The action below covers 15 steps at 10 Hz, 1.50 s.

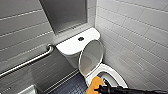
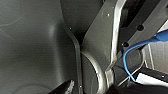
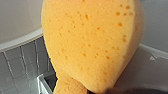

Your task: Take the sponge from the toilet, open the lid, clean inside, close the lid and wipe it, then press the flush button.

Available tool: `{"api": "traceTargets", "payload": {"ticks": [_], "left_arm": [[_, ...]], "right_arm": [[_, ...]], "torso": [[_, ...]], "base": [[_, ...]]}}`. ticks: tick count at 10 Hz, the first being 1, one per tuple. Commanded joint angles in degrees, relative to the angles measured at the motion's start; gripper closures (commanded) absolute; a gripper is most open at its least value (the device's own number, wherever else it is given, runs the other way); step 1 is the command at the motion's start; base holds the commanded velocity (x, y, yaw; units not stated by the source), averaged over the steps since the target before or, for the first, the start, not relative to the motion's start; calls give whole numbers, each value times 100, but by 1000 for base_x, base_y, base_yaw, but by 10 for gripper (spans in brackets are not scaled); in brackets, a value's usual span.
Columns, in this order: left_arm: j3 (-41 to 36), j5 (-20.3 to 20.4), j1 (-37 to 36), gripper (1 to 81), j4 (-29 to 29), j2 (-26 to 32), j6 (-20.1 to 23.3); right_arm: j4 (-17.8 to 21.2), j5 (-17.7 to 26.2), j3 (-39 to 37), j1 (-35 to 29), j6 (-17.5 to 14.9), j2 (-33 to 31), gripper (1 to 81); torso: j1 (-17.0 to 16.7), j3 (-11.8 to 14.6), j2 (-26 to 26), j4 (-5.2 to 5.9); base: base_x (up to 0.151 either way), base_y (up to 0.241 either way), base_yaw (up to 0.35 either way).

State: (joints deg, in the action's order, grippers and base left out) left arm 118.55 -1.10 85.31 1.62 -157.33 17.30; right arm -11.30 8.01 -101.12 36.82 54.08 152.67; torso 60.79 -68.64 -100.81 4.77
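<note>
The head camera, mounted high on the robot, looks forward and down into a tiled corner, taking in the toilet (image 1: 72, 46) from tank to bowl. The right wrist camera sits hard against the sponge (image 3: 92, 42), too near to see much else. The two views share that sponge (image 1: 94, 84), small at the head view's lower edge. The left wrist camera faces the robot's own dark parts at close range.

A restroom, shown by the white toilet (image 1: 72, 46), wall-mounted grab bar (image 1: 27, 62) and tiled walls (image 1: 135, 30).
</note>
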Motion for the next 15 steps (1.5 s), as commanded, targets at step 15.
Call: {"api": "traceTargets", "payload": {"ticks": [15], "left_arm": [[-113, -497, 122, 10, 137, 17, 54]], "right_arm": [[-197, -1968, 1913, 2291, 24, -3908, 811]], "torso": [[0, 2, -2, 0]], "base": [[0, 0, 0]]}}
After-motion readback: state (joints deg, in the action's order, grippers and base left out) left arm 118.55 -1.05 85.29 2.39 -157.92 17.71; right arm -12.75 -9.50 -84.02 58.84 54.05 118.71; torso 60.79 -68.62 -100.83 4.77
